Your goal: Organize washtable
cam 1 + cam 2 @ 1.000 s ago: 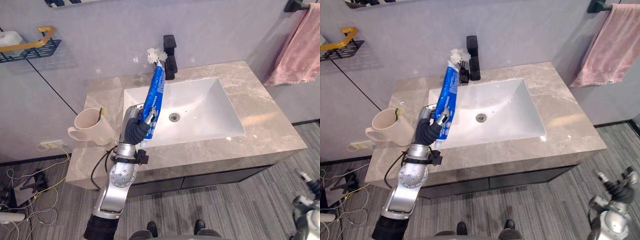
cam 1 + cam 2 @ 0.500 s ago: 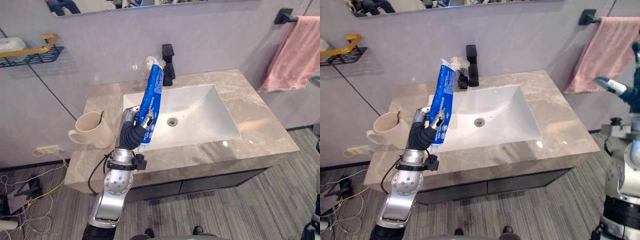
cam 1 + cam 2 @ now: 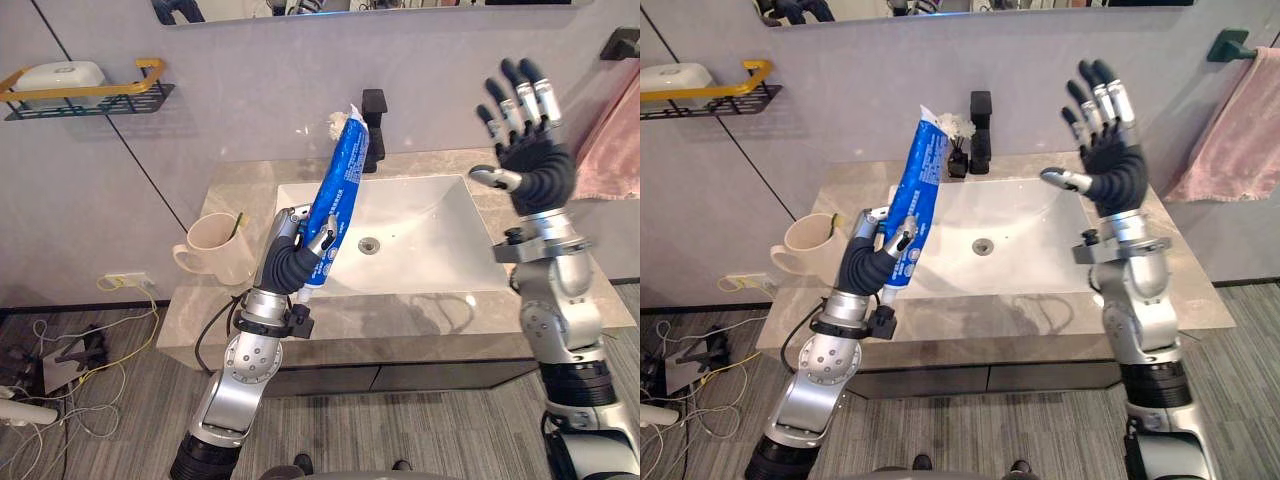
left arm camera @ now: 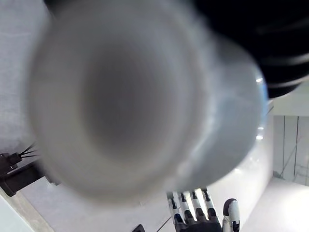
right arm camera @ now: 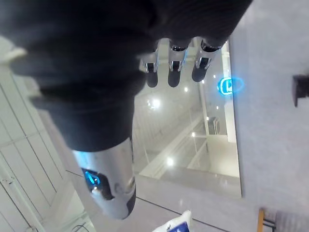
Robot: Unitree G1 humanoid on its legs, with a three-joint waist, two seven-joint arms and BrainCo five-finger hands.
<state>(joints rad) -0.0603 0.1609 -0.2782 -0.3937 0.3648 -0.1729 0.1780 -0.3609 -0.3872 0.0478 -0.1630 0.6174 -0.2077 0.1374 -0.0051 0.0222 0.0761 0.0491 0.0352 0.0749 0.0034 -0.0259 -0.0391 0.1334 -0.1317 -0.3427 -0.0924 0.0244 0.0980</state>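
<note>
While the left robot hand (image 3: 292, 264) grips the big blue tube (image 3: 338, 186), tilted up above the table (image 3: 420, 316) by the sink (image 3: 425, 232), the right robot hand (image 3: 535, 165) is up high and spread wide open.

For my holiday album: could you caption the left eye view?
Robot's left hand grips a blue tube before the sink; right hand raised, fingers straight.

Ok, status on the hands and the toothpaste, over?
Left hand shut on toothpaste tube, tube upright by sink's front left corner. Right hand up, fingers straight, empty. Mug on counter beside left hand, nothing seen between.
</note>
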